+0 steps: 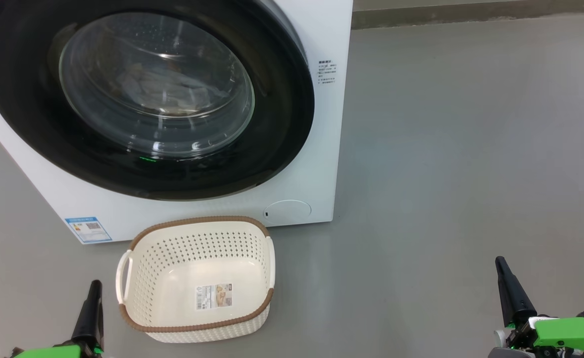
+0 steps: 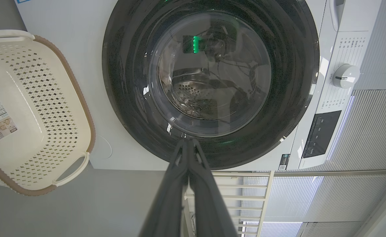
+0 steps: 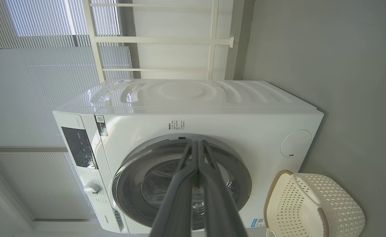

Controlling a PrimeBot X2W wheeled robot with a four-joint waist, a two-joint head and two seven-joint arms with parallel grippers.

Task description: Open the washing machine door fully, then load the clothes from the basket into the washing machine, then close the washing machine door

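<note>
The washing machine [image 1: 333,149] stands at upper left, and its door [image 1: 23,99], a black ring around a glass bowl, stands slightly ajar. Behind the glass, pale clothes [image 1: 172,92] rest in the drum. On the floor in front sits the cream basket [image 1: 172,301] with nothing in it but a label sticker. My left gripper [image 1: 95,284] is shut at the lower left, just left of the basket. My right gripper [image 1: 500,261] is shut at the lower right, far from the basket. The left wrist view looks along shut fingers [image 2: 196,171] at the door [image 2: 124,82]; the right wrist view shows its fingers [image 3: 183,184] together.
Open grey floor [image 1: 471,149] stretches to the right of the machine. A round filter cap [image 1: 287,211] sits low on the machine's front. The control panel with a white knob [image 2: 344,76] lies beside the door. A white rail frame [image 2: 239,197] and window blinds stand beyond the machine.
</note>
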